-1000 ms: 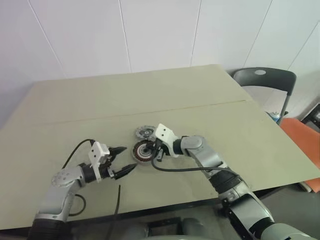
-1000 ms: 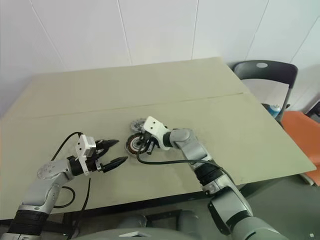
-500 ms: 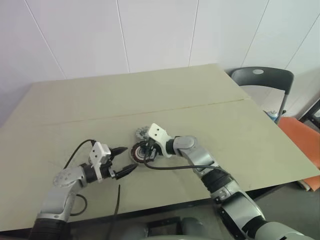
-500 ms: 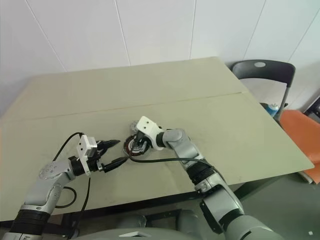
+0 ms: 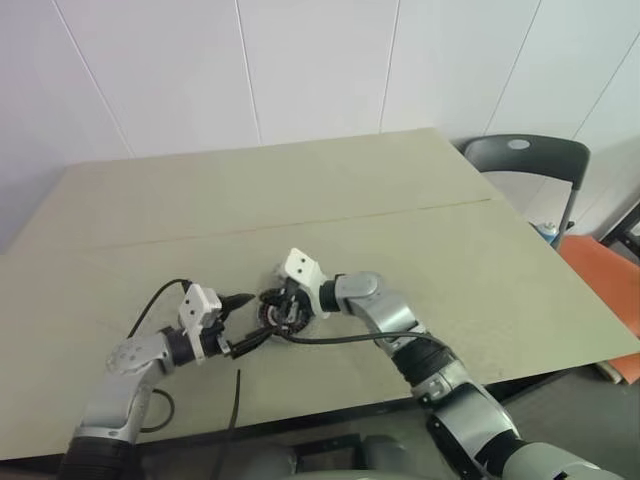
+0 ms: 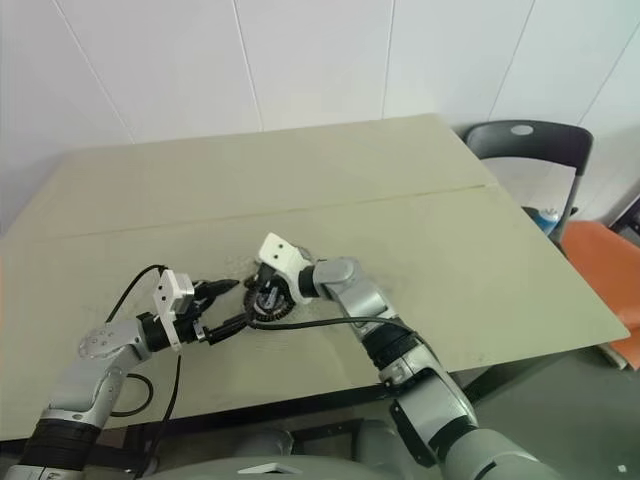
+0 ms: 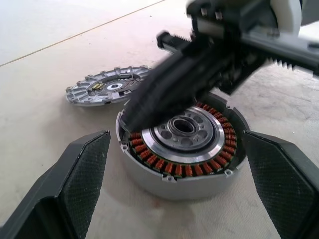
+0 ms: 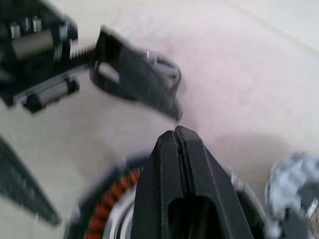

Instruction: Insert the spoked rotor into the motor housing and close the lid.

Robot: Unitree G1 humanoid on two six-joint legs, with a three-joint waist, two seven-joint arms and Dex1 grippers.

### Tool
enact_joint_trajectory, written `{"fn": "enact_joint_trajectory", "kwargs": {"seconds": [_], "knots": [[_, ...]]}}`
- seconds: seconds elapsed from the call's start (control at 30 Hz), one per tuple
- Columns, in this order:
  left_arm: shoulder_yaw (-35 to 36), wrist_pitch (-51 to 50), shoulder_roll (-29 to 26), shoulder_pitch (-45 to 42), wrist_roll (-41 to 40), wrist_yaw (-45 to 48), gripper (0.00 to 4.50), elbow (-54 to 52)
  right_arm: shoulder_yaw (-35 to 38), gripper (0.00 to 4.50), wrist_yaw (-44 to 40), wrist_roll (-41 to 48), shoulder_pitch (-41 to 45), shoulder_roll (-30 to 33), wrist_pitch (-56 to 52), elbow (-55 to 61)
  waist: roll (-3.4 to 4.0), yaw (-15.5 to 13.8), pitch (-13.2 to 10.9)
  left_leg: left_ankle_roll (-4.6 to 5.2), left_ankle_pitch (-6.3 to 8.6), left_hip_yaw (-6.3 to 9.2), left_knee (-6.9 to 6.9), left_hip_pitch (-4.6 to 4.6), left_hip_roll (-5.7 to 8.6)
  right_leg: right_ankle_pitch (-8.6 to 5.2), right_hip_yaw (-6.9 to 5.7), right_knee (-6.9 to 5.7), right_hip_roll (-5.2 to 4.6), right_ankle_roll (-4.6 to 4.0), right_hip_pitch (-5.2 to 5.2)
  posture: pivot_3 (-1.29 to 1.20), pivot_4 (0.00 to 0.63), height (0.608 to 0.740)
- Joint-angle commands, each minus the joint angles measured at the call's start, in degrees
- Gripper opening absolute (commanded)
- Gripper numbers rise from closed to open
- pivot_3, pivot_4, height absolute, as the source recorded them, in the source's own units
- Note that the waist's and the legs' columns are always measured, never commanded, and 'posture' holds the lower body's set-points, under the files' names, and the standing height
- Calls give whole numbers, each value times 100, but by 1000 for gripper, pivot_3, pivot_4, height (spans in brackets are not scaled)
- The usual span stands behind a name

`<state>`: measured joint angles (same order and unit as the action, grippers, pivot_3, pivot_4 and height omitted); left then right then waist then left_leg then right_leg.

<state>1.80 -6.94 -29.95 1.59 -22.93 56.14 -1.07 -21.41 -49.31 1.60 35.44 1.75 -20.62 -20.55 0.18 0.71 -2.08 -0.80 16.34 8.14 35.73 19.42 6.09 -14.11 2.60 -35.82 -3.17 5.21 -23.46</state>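
Table (image 5: pixel 420 250): one motor housing (image 7: pixel 182 144), one lid (image 7: pixel 107 89) (touching).

A pale beige bench (image 5: pixel 400 250), a thin seam running across its top, is standing against a white panelled wall (image 5: pixel 320 70). A dark grey chair (image 5: pixel 525 160) is sitting just beyond its right corner, with something orange (image 5: pixel 600 270) lying beside it.

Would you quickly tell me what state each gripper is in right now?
Left gripper: open, holding nothing, fingers just short of the motor housing.
Right gripper: shut, nothing visibly held, above the motor housing.
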Motion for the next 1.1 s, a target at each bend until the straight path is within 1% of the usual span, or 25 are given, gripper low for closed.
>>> {"fn": "enact_joint_trajectory", "kwargs": {"seconds": [0.03, 0.1, 0.2, 0.43, 0.53, 0.63, 0.67, 0.77, 0.93, 1.1], "knots": [[65, 104, -36, -18, 19, -16, 4500, -150, 401, 887, 164, 281, 343, -131, 297, 77, 1, -2, -2, 0, 0, 0, 7, 0, 1, 0, 0, -7, -1, 0, 0, 0, 0, 740], [63, 91, -39, -18, 20, -24, 4500, -158, 558, 1530, 97, 461, 439, -127, 281, 196, 2, 1, -2, 0, 1, 0, 22, 0, 1, -1, 0, -22, 0, 0, 0, 0, 0, 740], [61, 62, -45, -28, 11, -30, 4500, -172, 629, 1530, -29, 505, 590, 42, 419, 291, 3, 5, -2, 0, 0, 1, 34, -2, -1, -1, 0, -29, 3, 0, 3, 0, 0, 740], [93, 8, -77, -77, -9, -51, 4500, -189, 313, 1530, -678, 372, 834, 746, 606, 892, 2, 3, -2, 0, 0, 0, 35, 2, 1, -1, 0, -27, 0, 0, 2, 0, 0, 740], [182, 5, -115, -94, -38, -103, 4500, -227, -1, 2071, -924, 134, 818, 1022, 823, 1014, 2, 12, -2, 0, 0, 0, 32, 2, -2, -1, 0, -27, 2, 0, -1, 0, 0, 740], [301, -24, -186, -48, -127, -123, 4500, -337, -349, 3106, -1037, -127, 699, 1145, 1110, 903, 2, 7, -2, 0, 0, 0, 34, 1, -3, -1, 0, -28, 2, 0, 0, 0, 0, 740], [334, -34, -210, -20, -150, -124, 4500, -374, -451, 3388, -1045, -216, 667, 1162, 1209, 849, 0, 8, -2, 0, 0, 0, 35, 1, -3, -1, 0, -28, 2, 0, 1, 0, 0, 740], [519, -82, -318, 185, -245, -113, 4500, -538, -755, 4428, -760, -661, 669, 1094, 1591, 536, 0, 6, -2, 0, 0, -2, 35, 0, -1, -1, 0, -28, 0, 0, 3, 0, 0, 740], [824, -141, -563, 574, -332, -68, 4500, -741, -1010, 4428, -460, -1162, 771, 1033, 2195, 222, 1, -1, -4, 0, 0, -2, 33, 1, -1, -1, 0, -28, 1, -1, 0, 0, 0, 740], [926, -96, -595, 687, -359, -51, 4500, -669, -1092, 4428, -387, -1461, 993, 1001, 2602, 154, 1, -8, -4, 0, 0, -1, 37, 0, -2, -2, 0, -30, 2, -2, 3, 0, 0, 740]]}}
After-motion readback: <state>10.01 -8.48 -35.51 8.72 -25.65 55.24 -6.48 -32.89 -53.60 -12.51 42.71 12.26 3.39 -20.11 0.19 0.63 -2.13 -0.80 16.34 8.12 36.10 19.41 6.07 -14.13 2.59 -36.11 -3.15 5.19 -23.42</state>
